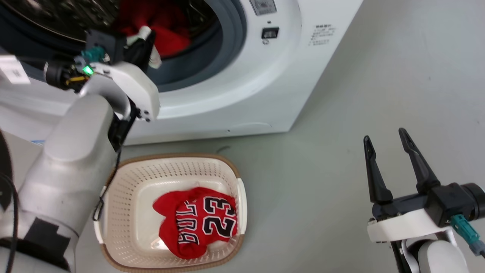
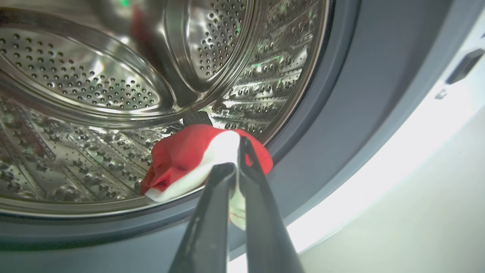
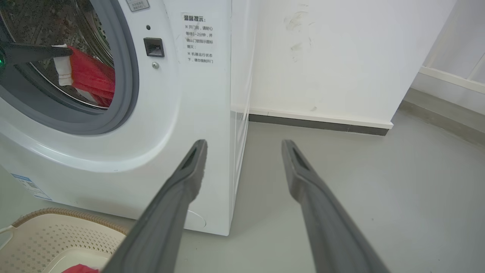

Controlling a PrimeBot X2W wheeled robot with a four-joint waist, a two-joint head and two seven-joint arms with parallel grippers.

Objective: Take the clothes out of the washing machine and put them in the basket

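Closest to the lens in the left wrist view, the two long fingers of the left gripper (image 2: pixel 233 155) are pressed together on the white-trimmed edge of a red jersey (image 2: pixel 178 159). The cloth is pinched between them, and a strip of white shows in the gap nearer the wrist. The garment lies bunched at the mouth of the perforated steel drum (image 2: pixel 94 87), just inside the grey rubber ring (image 2: pixel 341 113) of the washing machine (image 1: pixel 242 87), with the rest of it trailing back into the drum behind the pinch. It looks like thin sports fabric: light, limp and probably slick. It should come away with little pull, but it will drape and swing rather than hold a shape, and a trailing part could catch on the ring's lip. The hemmed white trim seems a sound place to hold, being thicker than the body cloth, though a deeper bite into the fold would be safer if the pinch proves shallow. Below the door opening the basket (image 1: pixel 129 189) stands on the floor (image 1: pixel 322 170), close to the machine's front. In it a second jersey (image 1: pixel 197 223), marked "23", lies crumpled toward the right side. Well off to the right, the right gripper (image 1: pixel 384 134) hovers over the floor with its fingers spread apart and nothing between them.
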